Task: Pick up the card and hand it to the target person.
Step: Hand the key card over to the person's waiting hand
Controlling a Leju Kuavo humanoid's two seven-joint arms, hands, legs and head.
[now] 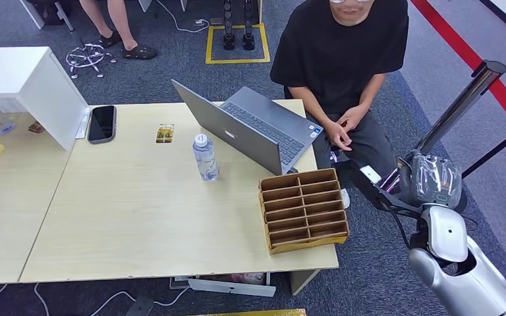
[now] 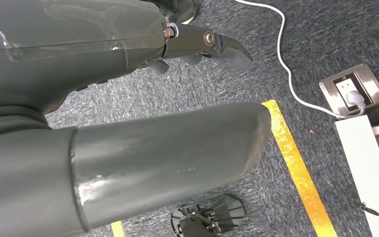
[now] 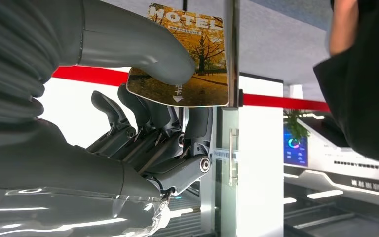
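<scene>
Pinching the hotel card (image 3: pixel 187 59) between thumb and fingers, right hand (image 3: pixel 143 123) hovers right of the counter (image 1: pixel 138 217), near the seated person (image 1: pixel 342 59); left hand (image 2: pixel 128 98) holds nothing, fingers apart.

Two cards (image 3: pixel 190 59) (image 1: pixel 165 133), one laptop (image 1: pixel 250 128), one bottle (image 1: pixel 205 157), one phone (image 1: pixel 101 123), one divided box (image 1: pixel 303 209).

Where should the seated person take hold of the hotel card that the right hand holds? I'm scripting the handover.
Probably by the hotel card's free end, the one printed HOTEL, pinching its flat faces from beyond the fingertips. The right hand's thumb presses the arrow end against the fingers, so that end is covered.
</scene>
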